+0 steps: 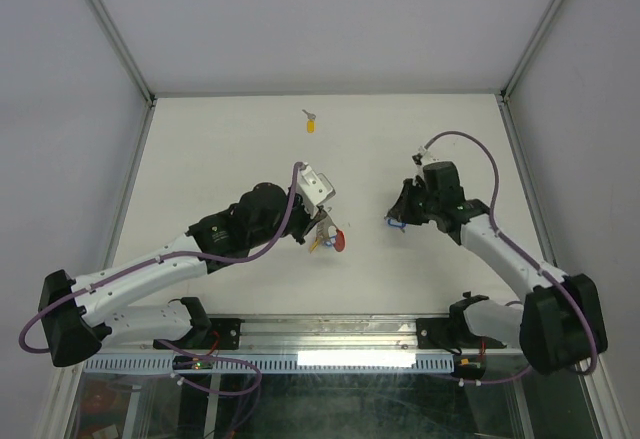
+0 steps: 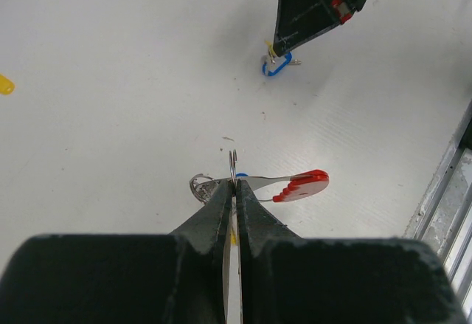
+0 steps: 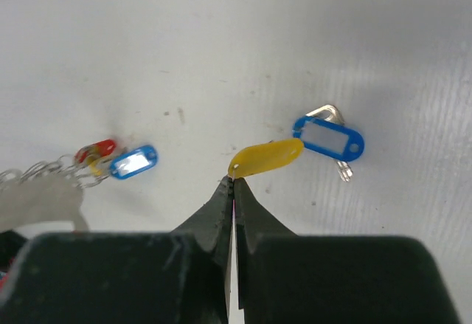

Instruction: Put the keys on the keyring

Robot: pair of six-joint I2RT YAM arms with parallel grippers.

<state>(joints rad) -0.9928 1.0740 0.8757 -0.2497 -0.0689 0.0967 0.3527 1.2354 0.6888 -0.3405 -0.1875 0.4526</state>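
Left tool (image 2: 233, 182) gripping keyring (image 2: 301, 186), right tool (image 3: 233, 182) pinching yellow-tagged key (image 3: 267, 156)

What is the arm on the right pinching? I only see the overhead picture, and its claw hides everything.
Observer: The right gripper is shut on the end of a yellow tag.
Operator: Is anything else by it?
Observer: A blue tag with a silver key lies just beside the yellow one.
Operator: And the other arm?
Observer: The left gripper pinches the keyring by one thin wire ring that stands upright, with its red strip pointing sideways.
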